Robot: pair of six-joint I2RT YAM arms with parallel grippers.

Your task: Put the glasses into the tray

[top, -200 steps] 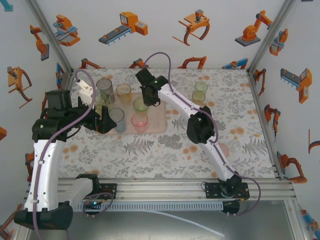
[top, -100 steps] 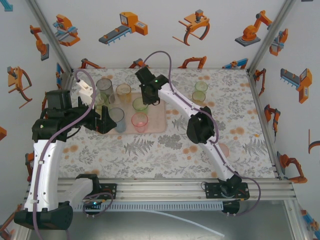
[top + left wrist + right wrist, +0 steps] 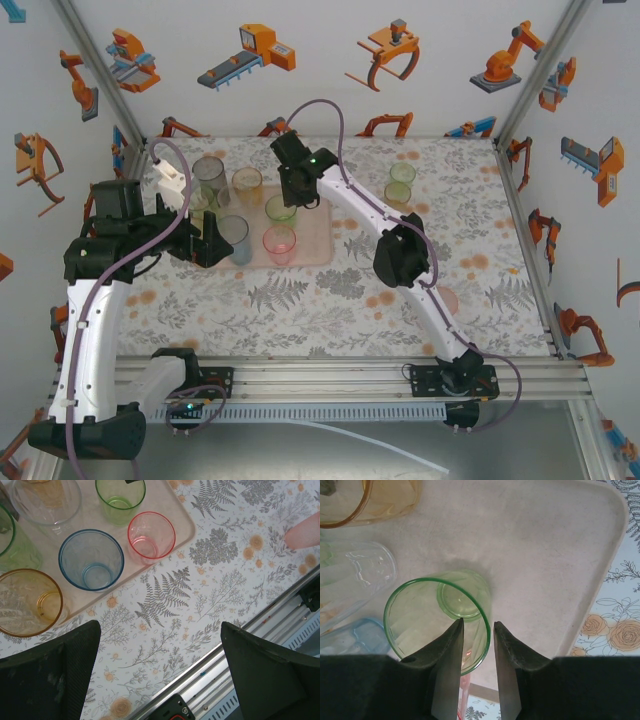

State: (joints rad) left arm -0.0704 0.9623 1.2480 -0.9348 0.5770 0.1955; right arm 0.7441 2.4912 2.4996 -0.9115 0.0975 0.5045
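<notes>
The pale pink tray (image 3: 312,247) holds several glasses. A green glass (image 3: 427,615) stands upright on the tray (image 3: 545,555). My right gripper (image 3: 478,625) straddles its rim, one finger inside and one outside. The jaws are open, with a gap on each side of the wall. From above, the right gripper (image 3: 300,197) hangs over that green glass (image 3: 281,209). My left gripper (image 3: 160,630) is wide open and holds nothing, high over the tablecloth beside the tray's near left corner. Ahead of it stand the blue glass (image 3: 91,560), pink glass (image 3: 151,532) and amber glass (image 3: 27,602).
Two green glasses (image 3: 399,184) stand on the tablecloth right of the tray. A pink glass (image 3: 446,298) sits near the right arm's forearm. The aluminium rail (image 3: 330,378) runs along the near table edge. Open cloth lies between the tray and the rail.
The right jaws have spread apart off the green glass's wall, and the glass stays on the tray. The left arm has not moved.
</notes>
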